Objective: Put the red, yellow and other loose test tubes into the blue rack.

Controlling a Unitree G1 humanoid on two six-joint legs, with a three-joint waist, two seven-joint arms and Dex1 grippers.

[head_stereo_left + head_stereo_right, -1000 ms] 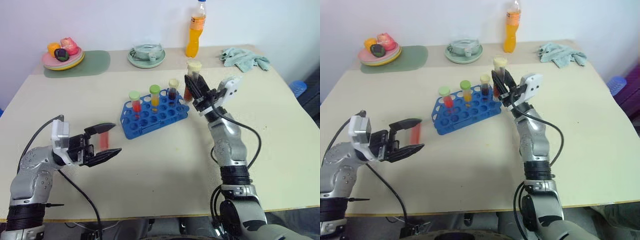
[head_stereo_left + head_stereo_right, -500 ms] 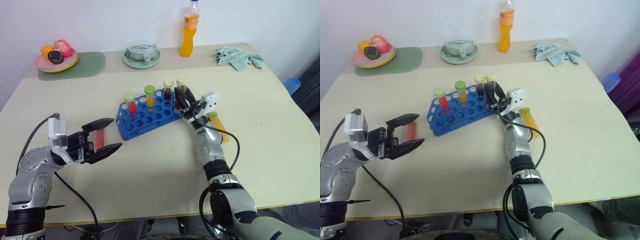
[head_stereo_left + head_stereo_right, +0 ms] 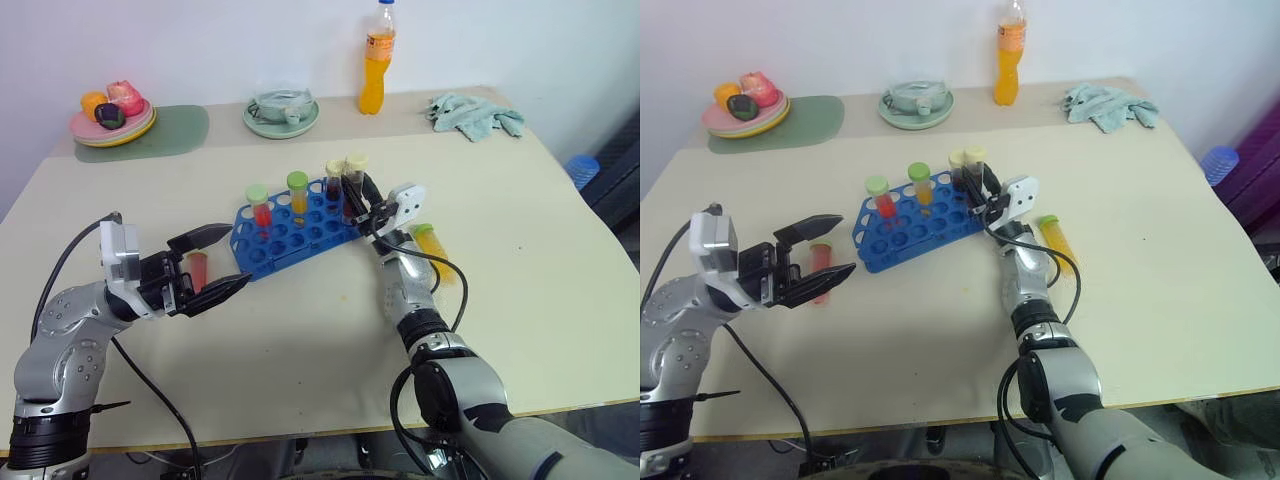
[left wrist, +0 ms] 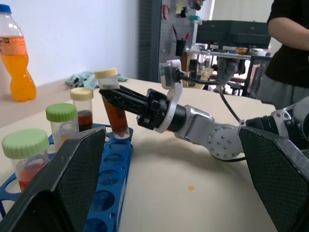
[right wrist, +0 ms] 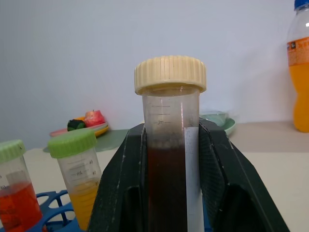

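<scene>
Bright, even light, soft shadows, sharp views throughout.

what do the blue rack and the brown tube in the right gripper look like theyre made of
Blue rack: likely moulded plastic, uniformly bright blue with a slight sheen and clean round holes. Brown tube: clear plastic by the look, with printed gradation marks and a ribbed pale-yellow screw cap; glass cannot be ruled out. The right gripper is shut on it.
</scene>
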